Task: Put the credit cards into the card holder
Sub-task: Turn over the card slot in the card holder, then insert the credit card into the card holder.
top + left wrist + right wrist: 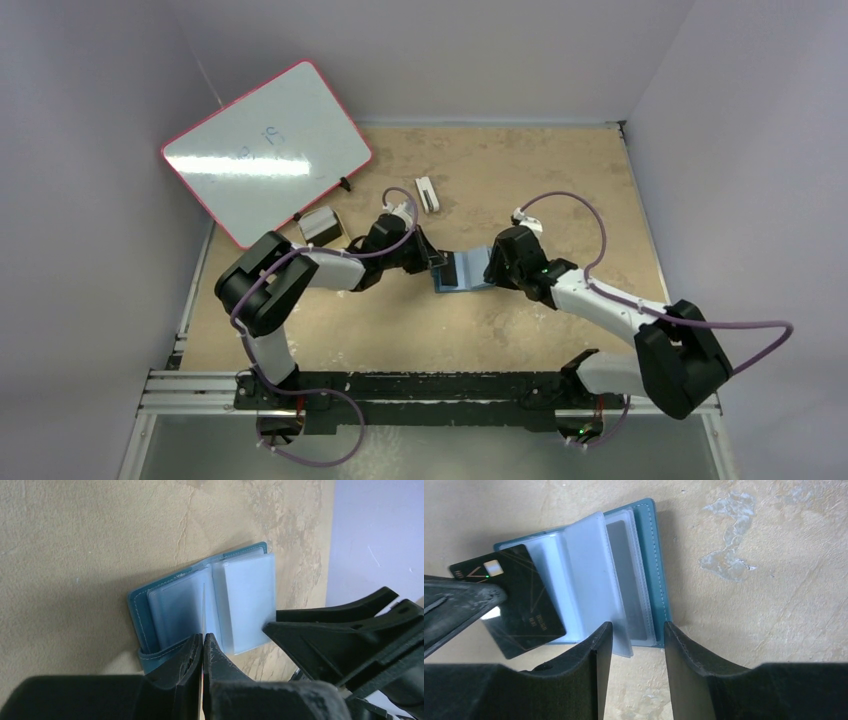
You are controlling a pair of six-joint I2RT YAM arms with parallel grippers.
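The card holder (462, 275) lies open, inner side up, in the middle of the tan surface (540, 170), with both arms reaching in over it from either side. Its teal cover frames a fan of clear sleeves (589, 580), and a grey card (626, 580) sits inside one of them, close to the cover's stitched edge.

The left claw (203, 637) is clenched on a dark credit card (519, 605). From its own wrist camera the card is only a thin line running out from between the pressed fingertips. The right wrist camera shows the card's glossy black face with gold lines and a small chip. It is held at a slant over the far half of the holder, and one corner sticks out past the holder's edge. I cannot tell whether any part of it has entered a pocket.

The right claw (637, 627) is released, its two fingers spread apart at the holder's near edge. The loose end of one sleeve lies in the gap between them, but I cannot tell if either finger touches it.

Further back a red-rimmed whiteboard (265, 150) leans at the corner, and a small white block (427, 192) rests well apart from the holder.
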